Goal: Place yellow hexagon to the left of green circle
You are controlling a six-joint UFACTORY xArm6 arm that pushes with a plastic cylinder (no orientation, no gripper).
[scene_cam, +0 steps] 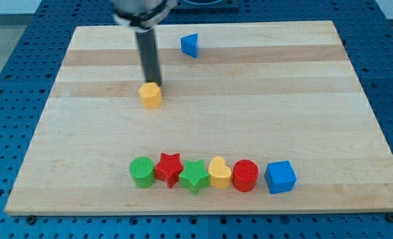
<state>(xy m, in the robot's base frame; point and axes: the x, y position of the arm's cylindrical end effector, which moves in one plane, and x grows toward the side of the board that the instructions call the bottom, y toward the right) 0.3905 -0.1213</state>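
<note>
The yellow hexagon lies on the wooden board in the upper left part of the view. My tip touches its top edge, just above it in the view. The green circle sits far below, at the left end of a row of blocks near the view's bottom.
The row runs rightward from the green circle: a red star, a green star, a yellow heart, a red circle, a blue cube. A blue triangle lies near the view's top.
</note>
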